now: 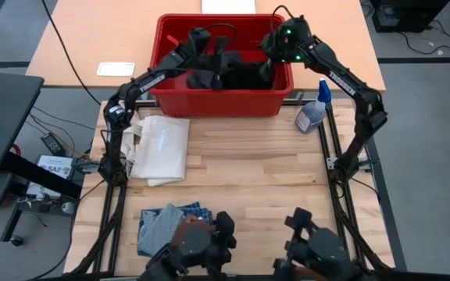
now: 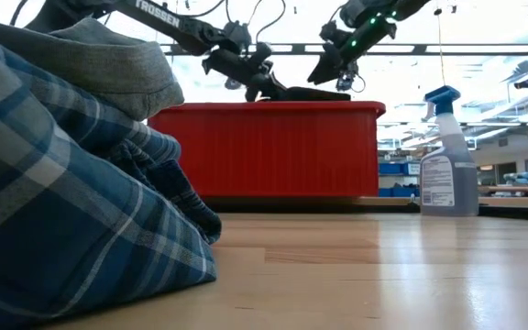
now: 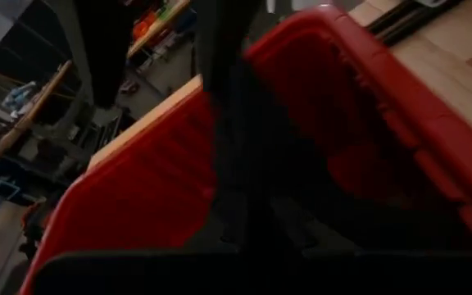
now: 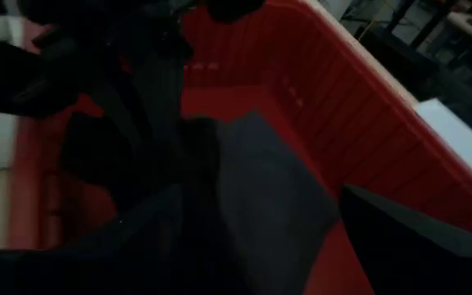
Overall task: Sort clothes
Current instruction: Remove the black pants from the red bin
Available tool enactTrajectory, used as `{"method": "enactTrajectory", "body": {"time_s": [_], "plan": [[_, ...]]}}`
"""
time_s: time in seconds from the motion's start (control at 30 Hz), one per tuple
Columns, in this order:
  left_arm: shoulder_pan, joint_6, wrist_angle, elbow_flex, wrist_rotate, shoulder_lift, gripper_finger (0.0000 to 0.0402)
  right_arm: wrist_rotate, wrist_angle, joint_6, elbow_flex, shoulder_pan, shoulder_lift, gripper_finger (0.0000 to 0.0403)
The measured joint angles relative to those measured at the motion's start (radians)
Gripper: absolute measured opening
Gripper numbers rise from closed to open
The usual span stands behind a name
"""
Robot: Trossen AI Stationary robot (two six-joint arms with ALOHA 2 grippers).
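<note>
Red bin (image 1: 209, 103) holds dark clothes (image 1: 244, 74); left end effector (image 1: 219, 61) pinches them, right unclear.

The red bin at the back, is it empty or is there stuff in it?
Not empty. The red bin holds dark clothes heaped on its floor, and both arms reach down into it from either side.

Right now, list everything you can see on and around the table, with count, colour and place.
Bin: one, red, far edge of table.
Dark clothes: a heap, black and dark grey, inside the bin.
Plaid cloth: one, blue and white, near left of table, with a grey cloth on it.
Tote bag: one, white, left side of table.
Spray bottle: one, clear with blue head, right of the bin.
Left gripper: over the bin, in the dark clothes.
Right gripper: over the bin's right part.
</note>
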Motion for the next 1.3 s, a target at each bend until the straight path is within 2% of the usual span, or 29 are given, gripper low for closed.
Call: {"method": "enactTrajectory", "body": {"time_s": [0.17, 0.3, 0.57, 0.63, 0.73, 0.83, 0.97, 1.13, 1.3], "plan": [[-0.005, 0.032, -0.01, 0.0, -0.002, -0.054, 0.0018, -0.032, -0.086, 0.056, 0.001, 0.0, -0.064, 0.0334], [-0.015, 0.035, -0.006, 0.0, -0.018, -0.086, 0.0018, -0.131, -0.165, 0.133, 0.0, 0.005, -0.09, 0.0336], [-0.044, 0.035, -0.015, 0.001, -0.058, -0.115, 0.0018, -0.242, -0.16, 0.188, 0.0, 0.064, -0.067, 0.0339], [-0.052, 0.034, -0.029, 0.001, -0.082, -0.115, 0.0018, -0.211, -0.173, 0.185, -0.002, 0.083, -0.064, 0.0339], [-0.063, 0.034, -0.031, 0.001, -0.086, -0.117, 0.0018, -0.07, -0.185, 0.126, -0.024, 0.121, -0.057, 0.0339], [-0.073, 0.026, -0.031, 0.001, -0.092, -0.118, 0.0018, 0.024, -0.194, 0.091, -0.058, 0.129, -0.045, 0.0337], [-0.078, 0.008, -0.047, 0.0, -0.092, -0.143, 0.0018, 0.085, -0.202, 0.11, -0.095, 0.107, -0.046, 0.0322], [-0.082, 0.013, -0.067, 0.0, -0.092, -0.194, 0.0018, 0.077, -0.226, 0.114, -0.095, 0.064, -0.046, 0.0301], [-0.08, -0.036, -0.069, 0.002, -0.086, -0.228, 0.0018, -0.094, -0.146, 0.129, -0.096, 0.045, -0.046, 0.0261]]}}
